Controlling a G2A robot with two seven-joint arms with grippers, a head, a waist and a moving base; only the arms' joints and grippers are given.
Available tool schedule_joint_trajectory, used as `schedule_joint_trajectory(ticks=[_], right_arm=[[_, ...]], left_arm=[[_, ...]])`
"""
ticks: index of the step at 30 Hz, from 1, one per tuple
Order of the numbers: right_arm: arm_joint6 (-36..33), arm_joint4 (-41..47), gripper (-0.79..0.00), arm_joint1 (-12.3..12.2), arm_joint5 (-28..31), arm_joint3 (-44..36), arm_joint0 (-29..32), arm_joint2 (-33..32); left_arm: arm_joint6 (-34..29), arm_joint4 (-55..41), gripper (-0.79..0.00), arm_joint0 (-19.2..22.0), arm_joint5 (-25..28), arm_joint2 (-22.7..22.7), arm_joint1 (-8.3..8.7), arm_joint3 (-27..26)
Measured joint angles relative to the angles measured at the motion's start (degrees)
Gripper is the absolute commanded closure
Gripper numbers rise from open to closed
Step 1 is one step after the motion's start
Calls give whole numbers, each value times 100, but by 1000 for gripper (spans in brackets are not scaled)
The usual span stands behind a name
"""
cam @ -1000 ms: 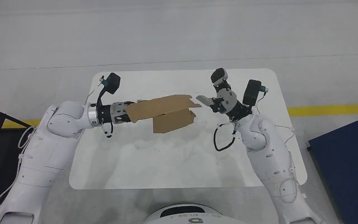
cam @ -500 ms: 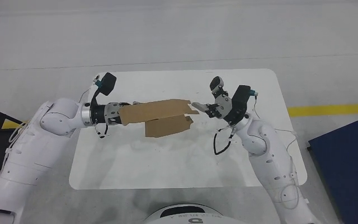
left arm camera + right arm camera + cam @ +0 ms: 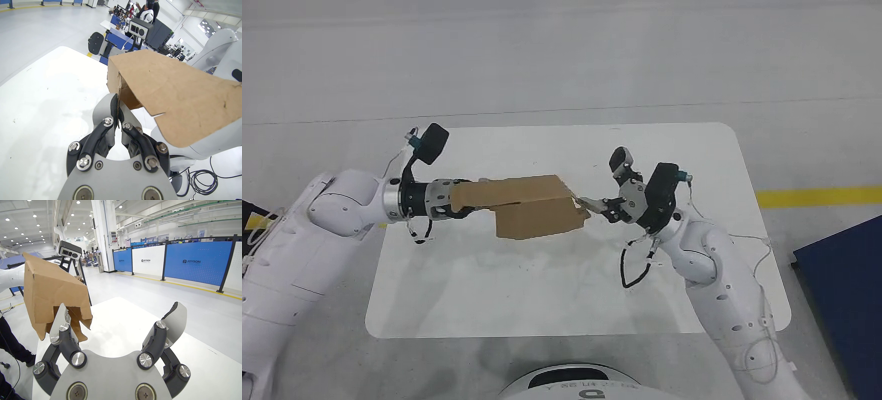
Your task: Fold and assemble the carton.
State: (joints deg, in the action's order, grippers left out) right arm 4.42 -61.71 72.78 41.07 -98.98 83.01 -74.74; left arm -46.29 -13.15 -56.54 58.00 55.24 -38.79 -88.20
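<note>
White table [image 3: 542, 300], rounded corners, I see it from the top view with both arms over its far half.

Carton [image 3: 527, 205]: brown cardboard, partly opened into a sleeve and not squared up. It is held off the table surface, lying roughly level between the two arms, over the middle of the table. From above I see one broad panel uppermost and a second panel dropping below it on the near side. The end toward the right arm is open, with loose flaps and a notch cut between them. The end toward the left arm is open too, with a long flap reaching out over the left gripper.

Left gripper [image 3: 117, 106]: closed on the carton. In the left wrist view both pads are clamped on the thin cardboard edge at the carton's end, and the edge runs straight down between them. This is the only grip carrying the carton, as far as I can see.

Right gripper [image 3: 119, 308]: wide open, at the carton's right end. In the right wrist view one of its fingers [image 3: 60, 313] is at the notch, with its tip uncovered and cardboard showing behind it. I cannot tell how hard it presses, if at all. The other finger [image 3: 176, 315] is well apart from the cardboard, with bare table beyond it.

Black cable [image 3: 634, 262]: loops down off the right forearm over the table, near the carton's right end but not touching it.
</note>
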Motion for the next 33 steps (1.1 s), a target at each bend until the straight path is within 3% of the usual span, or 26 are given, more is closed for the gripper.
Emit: schedule_joint_trajectory(ticks=[20, 28, 33], right_arm=[[-602, -90, -785, -13, 31, -68, -385, 579], [-688, -78, -785, -23, -198, -147, -468, 630], [-585, -25, -785, -46, -251, -268, -414, 547]], left_arm=[[0, -446, 0, 629, 0, -916, 8, 404], [-222, -1171, 0, 1234, -217, -1917, 25, 585], [-672, -2195, 0, 1744, -667, -2572, -106, 780]])
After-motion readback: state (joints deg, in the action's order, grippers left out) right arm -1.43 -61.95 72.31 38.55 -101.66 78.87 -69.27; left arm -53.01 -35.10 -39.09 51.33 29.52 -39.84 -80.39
